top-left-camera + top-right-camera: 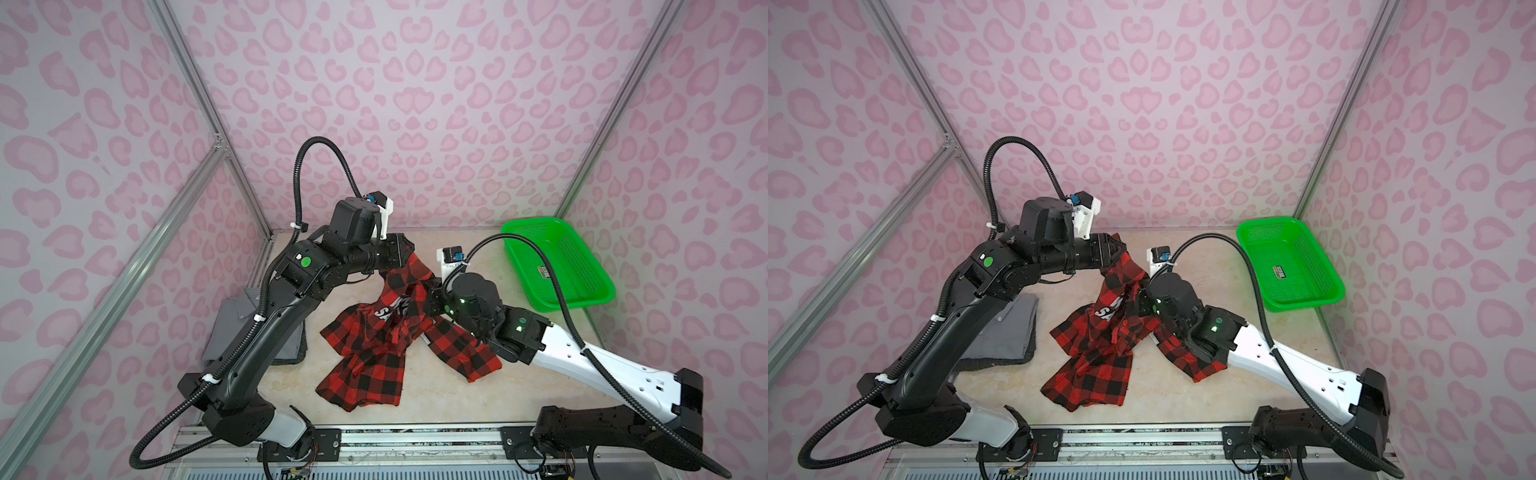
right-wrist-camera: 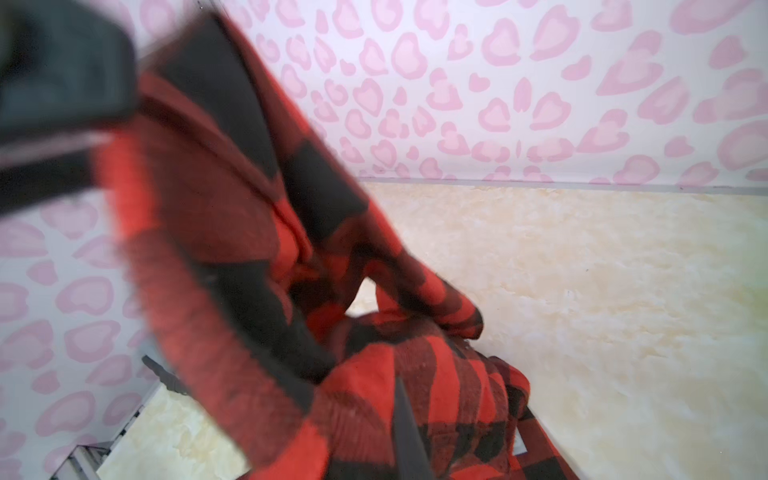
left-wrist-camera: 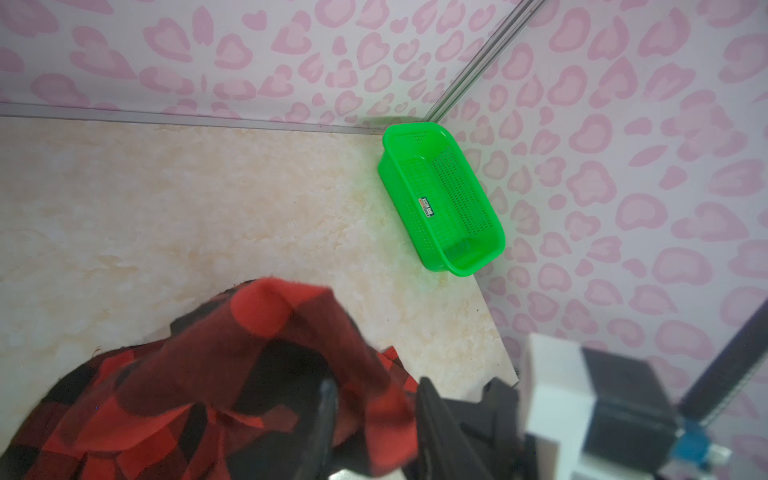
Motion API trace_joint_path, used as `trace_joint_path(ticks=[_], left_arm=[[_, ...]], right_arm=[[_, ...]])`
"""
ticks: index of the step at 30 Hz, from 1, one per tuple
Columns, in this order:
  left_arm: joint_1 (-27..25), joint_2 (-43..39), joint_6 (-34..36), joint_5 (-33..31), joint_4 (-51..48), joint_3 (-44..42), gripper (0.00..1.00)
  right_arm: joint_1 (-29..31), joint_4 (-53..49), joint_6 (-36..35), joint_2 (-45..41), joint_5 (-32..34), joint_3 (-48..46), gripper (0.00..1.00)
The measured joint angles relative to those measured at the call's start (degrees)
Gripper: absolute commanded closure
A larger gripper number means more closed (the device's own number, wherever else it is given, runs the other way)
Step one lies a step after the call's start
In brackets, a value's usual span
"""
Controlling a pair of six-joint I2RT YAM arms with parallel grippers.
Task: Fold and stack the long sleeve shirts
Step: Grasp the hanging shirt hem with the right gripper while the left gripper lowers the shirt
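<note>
The checked shirt [image 2: 257,232] hangs against my right wrist. My right claw [image 1: 428,293] pinches its raised end, just beside my left claw [image 1: 408,254], whose jaws stand apart around cloth. Its length trails toward me across the table [image 1: 436,399]. The grey shirt [image 1: 232,328] lies left, the green basket [image 1: 557,266] far right, pink walls [image 1: 415,104] beyond.

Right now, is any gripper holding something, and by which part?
The right gripper is shut on the checked shirt, at a raised fold near its middle. The left gripper stands open; a lifted end of the shirt only lies between its fingers.
</note>
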Motion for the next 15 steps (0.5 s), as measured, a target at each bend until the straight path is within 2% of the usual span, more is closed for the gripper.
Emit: trace_joint_path(ticks=[3, 6, 11, 15], left_arm=[[2.0, -3.8, 1.6, -1.0, 1.1, -7.2, 0.29], [3.4, -8.5, 3.4, -2.2, 2.3, -15.1, 0.18], [6.3, -15.6, 6.0, -3.7, 5.2, -28.5, 0.14], [7.8, -16.5, 7.0, -4.4, 6.3, -39.3, 0.14]], right_arm=[[-5.4, -1.4, 1.0, -5.0, -4.3, -3.3, 1.0], [-10.9, -3.3, 1.4, -9.1, -8.7, -6.2, 1.0], [-18.4, -5.4, 2.4, -14.3, -15.3, -10.8, 1.0], [-20.8, -6.8, 2.3, -16.9, -19.7, -14.1, 1.0]])
